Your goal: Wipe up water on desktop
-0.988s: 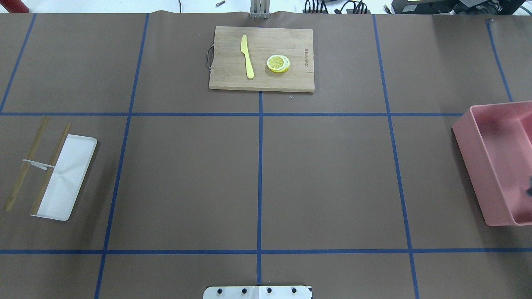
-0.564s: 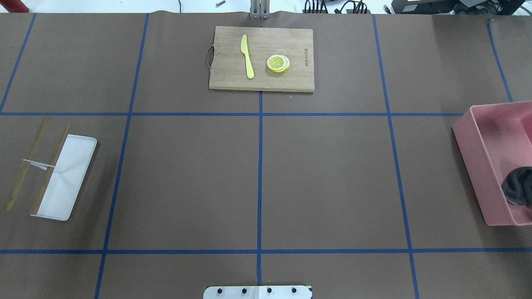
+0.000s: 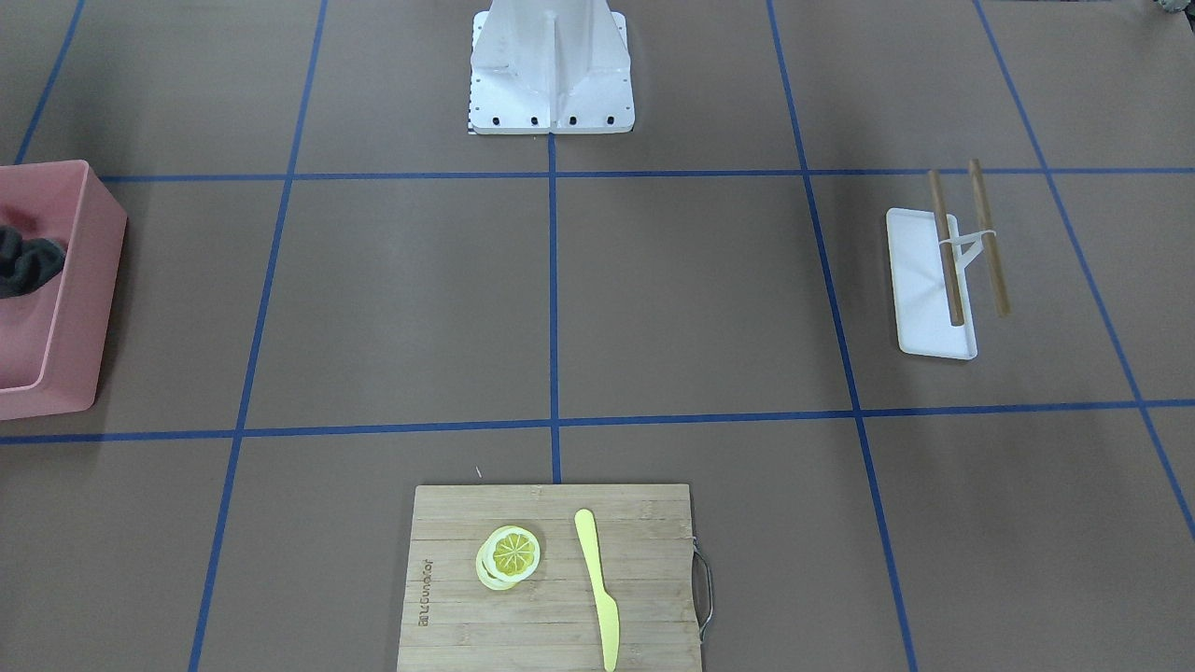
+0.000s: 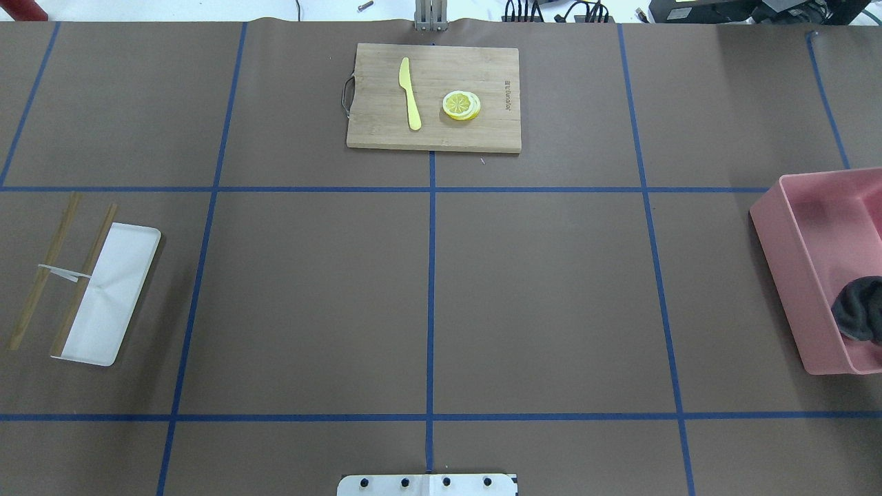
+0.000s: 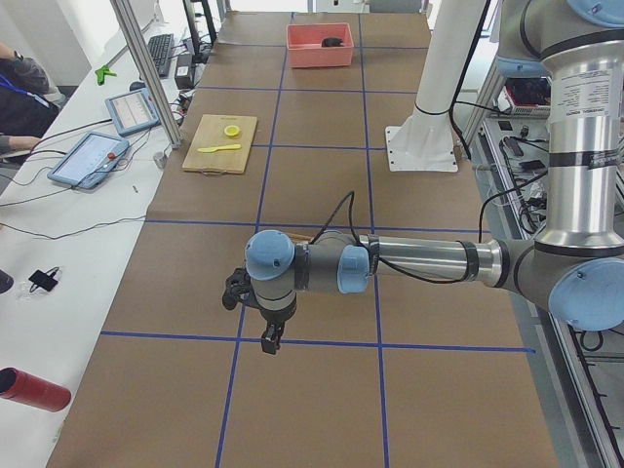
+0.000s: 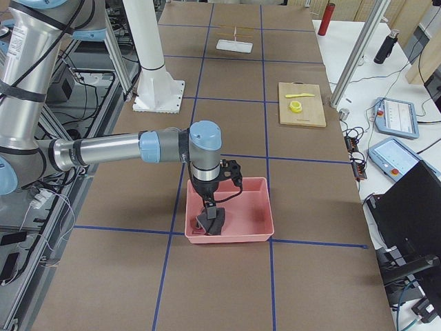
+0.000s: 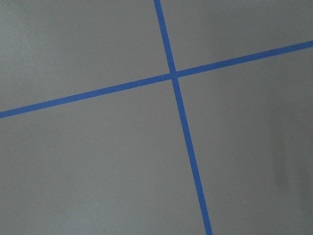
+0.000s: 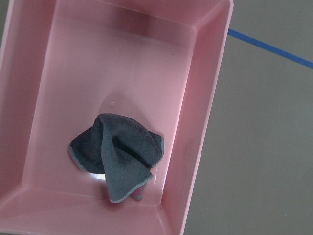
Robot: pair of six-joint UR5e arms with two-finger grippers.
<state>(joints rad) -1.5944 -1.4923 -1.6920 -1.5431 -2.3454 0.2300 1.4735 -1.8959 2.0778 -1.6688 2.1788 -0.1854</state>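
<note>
Wiping target: desktop (image 4: pixel 551 303), brown with a taped grid; no wet patch visible.
cloth (image 8: pixel 117 152): gray, bunched near one end of pink bin (image 8: pixel 208 112).
right gripper (image 6: pixel 209 209): over cloth; fingers, cannot tell.
left gripper (image 5: pixel 270 341): over bare desktop; fingers, cannot tell.
risk: pinching only a loose fold drops cloth; clipping the wall shifts pink bin.

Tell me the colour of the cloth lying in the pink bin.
Dark grey. The cloth shows best in the right wrist-mounted view.
</note>
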